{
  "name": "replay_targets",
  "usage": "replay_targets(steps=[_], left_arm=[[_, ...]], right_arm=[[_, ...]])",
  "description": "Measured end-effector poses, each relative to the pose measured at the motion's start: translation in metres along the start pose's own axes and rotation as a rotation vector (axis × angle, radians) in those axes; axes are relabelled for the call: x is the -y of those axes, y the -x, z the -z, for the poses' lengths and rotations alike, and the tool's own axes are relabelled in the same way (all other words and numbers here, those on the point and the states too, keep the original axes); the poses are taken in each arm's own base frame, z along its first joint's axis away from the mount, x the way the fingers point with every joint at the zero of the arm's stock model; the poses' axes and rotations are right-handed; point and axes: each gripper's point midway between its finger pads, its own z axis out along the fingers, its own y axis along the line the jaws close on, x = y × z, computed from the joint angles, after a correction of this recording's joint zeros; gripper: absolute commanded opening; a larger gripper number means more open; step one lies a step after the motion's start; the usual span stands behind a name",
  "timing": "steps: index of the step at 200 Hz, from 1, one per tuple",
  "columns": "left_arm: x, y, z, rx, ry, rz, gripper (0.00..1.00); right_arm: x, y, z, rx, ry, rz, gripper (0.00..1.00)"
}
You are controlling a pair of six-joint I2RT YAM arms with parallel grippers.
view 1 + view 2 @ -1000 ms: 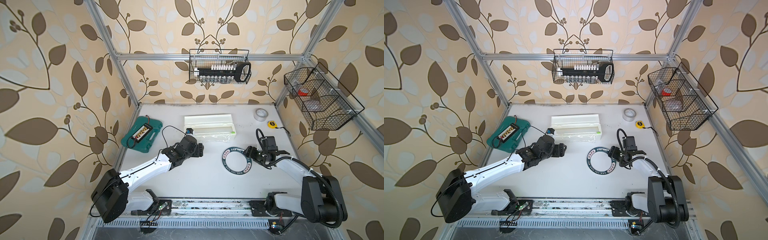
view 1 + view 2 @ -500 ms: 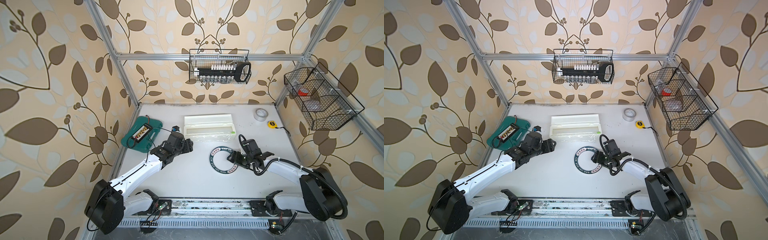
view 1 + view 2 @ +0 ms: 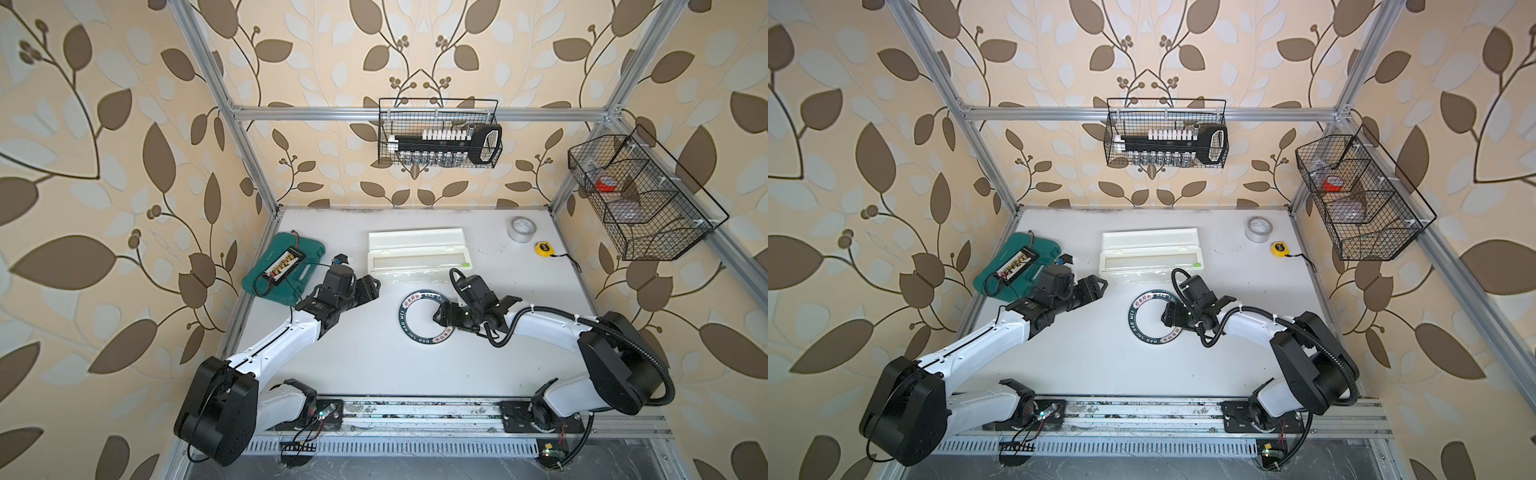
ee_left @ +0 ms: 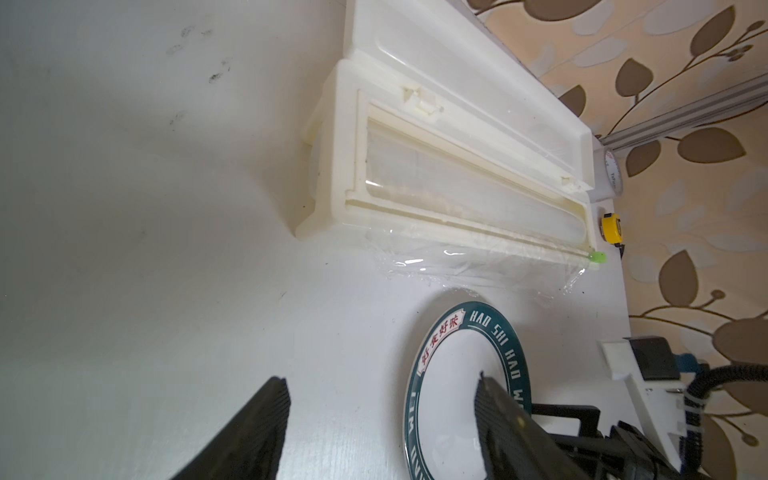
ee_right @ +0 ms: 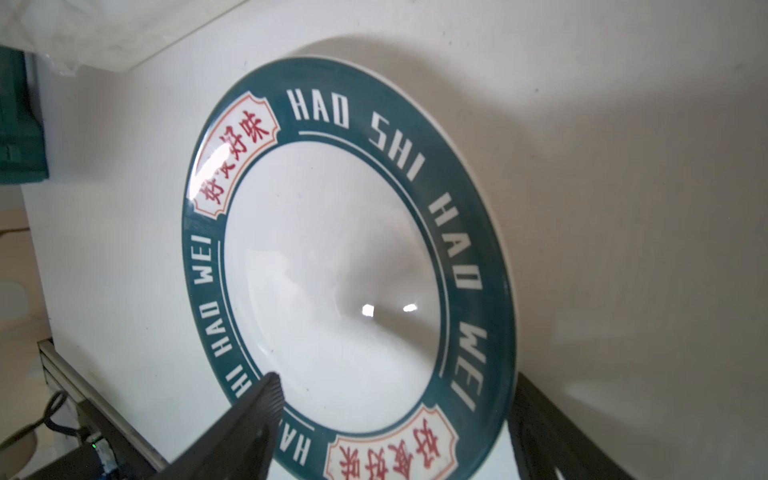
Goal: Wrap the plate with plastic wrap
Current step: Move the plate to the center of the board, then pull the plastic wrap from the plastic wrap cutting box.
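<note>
The plate [image 3: 417, 318] lies flat on the white desk [image 3: 374, 365], just in front of the long white dispenser box [image 3: 417, 249]. A short, crinkled flap of plastic wrap [image 4: 478, 266] spills from the box's slot toward it, and none of it covers the plate yet.

The right hand [image 3: 440, 321] sits at the plate's right rim with its fingers spread, one over the inner rim and one outside the edge. I cannot tell whether either one touches. The left hand [image 4: 380, 380] is spread too and empty. It hangs over bare desk to the left, facing the box and the plate.

To my eye, the job here is settling the plate under the flap and then drawing the film out. The hand that takes the film should come in low and pinch well into the flap, not at its flimsy lip. It should then pull straight away from the box so the sheet comes out flat instead of roping up. Both corners need taking, or the film will likely skew.

The desk is smooth, glossy and lightly scuffed, so the plate may slide if nudged. Around it are:
- a green tool case [image 3: 286, 266] at the left
- a grey tape roll [image 3: 521, 228] and a yellow tape measure [image 3: 544, 248] at the back right
- wire baskets [image 3: 438, 133] on the leaf-papered walls
</note>
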Motion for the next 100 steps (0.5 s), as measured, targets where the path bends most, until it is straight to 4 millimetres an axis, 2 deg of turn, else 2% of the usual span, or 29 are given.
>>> replay_targets(steps=[14,35,48,68,100], left_arm=[[-0.003,-0.003,-0.007,0.011,-0.014,0.000,0.74],[-0.008,-0.007,-0.021,0.018,-0.032,-0.003,0.74],[-0.011,-0.010,-0.032,0.021,-0.047,-0.006,0.75],[-0.014,-0.013,-0.047,0.029,-0.065,-0.013,0.75],[-0.014,-0.010,-0.065,0.053,-0.092,-0.038,0.73]], right_arm=[[0.007,0.014,0.013,0.028,0.007,0.007,0.86],[0.022,0.051,0.042,0.135,0.049,-0.030,0.83],[0.025,0.069,0.054,0.193,0.089,-0.045,0.80],[0.023,0.082,0.057,0.239,0.160,-0.060,0.76],[0.021,0.090,0.047,0.248,0.238,-0.102,0.76]])
